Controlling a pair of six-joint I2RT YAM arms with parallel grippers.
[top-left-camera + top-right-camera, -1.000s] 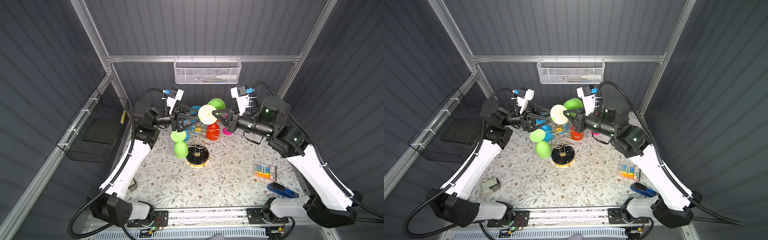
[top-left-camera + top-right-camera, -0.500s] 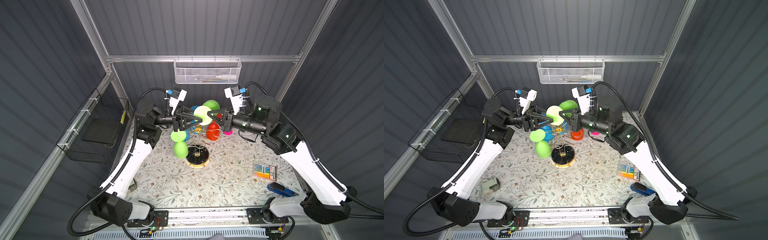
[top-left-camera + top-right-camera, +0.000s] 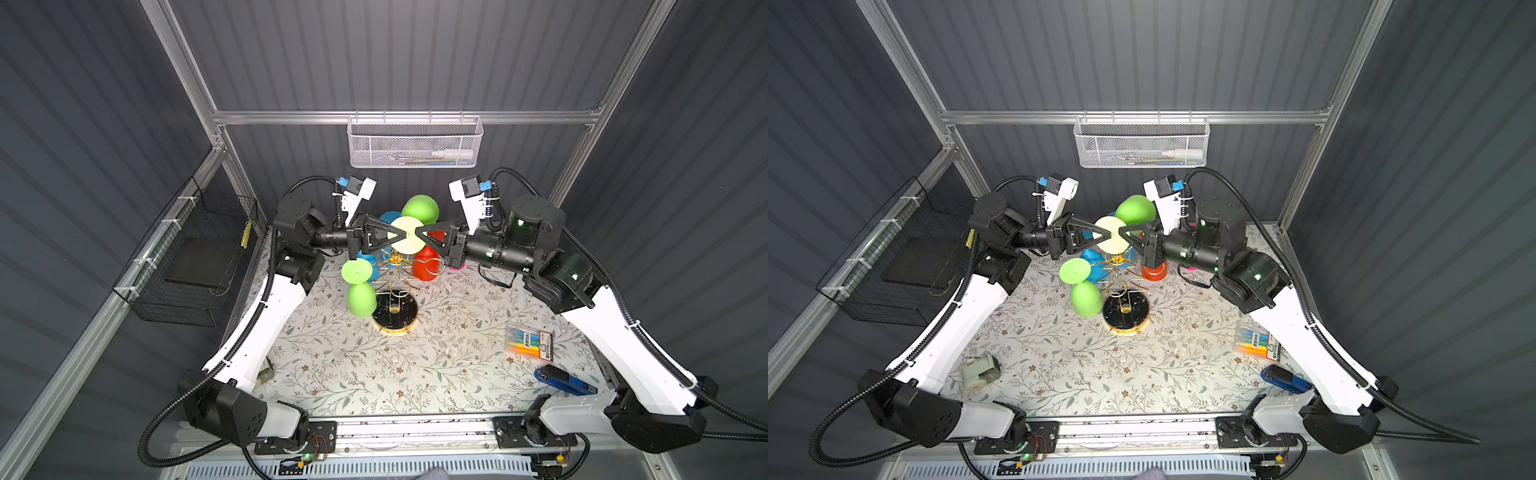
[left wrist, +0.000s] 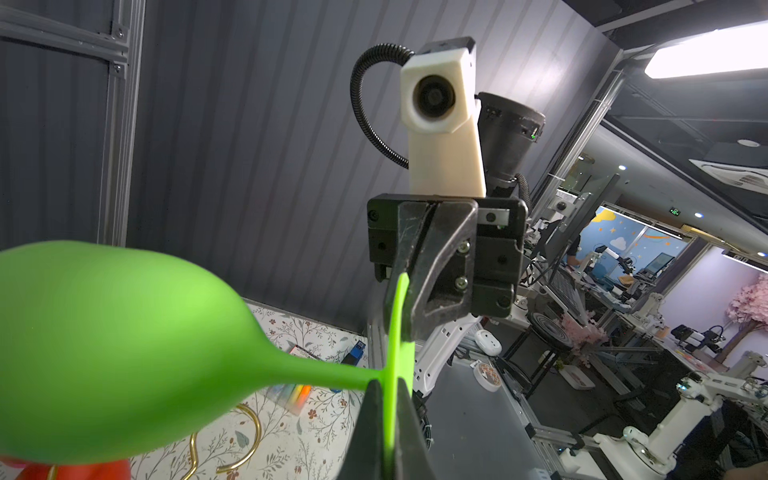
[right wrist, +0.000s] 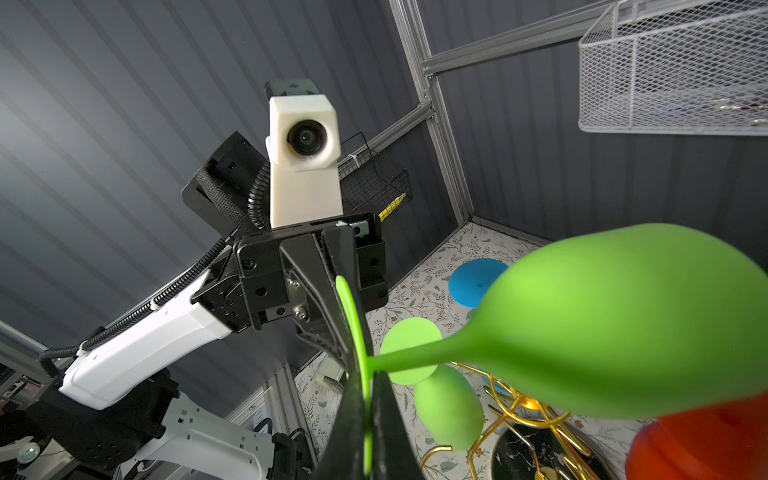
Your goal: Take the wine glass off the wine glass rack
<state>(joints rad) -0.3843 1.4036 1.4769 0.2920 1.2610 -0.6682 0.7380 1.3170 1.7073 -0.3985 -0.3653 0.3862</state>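
Work surface: a floral-patterned tabletop [image 3: 374, 374] enclosed by dark ribbed walls. Nearest the front edge, on my right side, lie a blue stapler [image 3: 565, 380] and a pack of markers [image 3: 530, 343]. Further in, at mid-table, stands the wine glass rack [image 3: 394, 312], its round base flat on the tabletop. A second green glass [image 3: 361, 297] hangs bowl-down from the near-left arm; a red glass [image 3: 424, 266] hangs on the right side.

Above the top of the rack, my two claws meet almost tip to tip. My left claw [image 3: 400, 235] is pressed together on the foot rim of the wine glass [image 3: 420, 208]. My right claw [image 3: 417, 232] pinches the opposite rim of the same pale foot disc. Both wrist views show the foot edge-on between the fingers. The stem runs roughly level toward the back wall, with the green bowl just beyond my fingertips and the rack's gold loops below it.

Farthest back, a white mesh basket [image 3: 415, 143] hangs on the rear wall.
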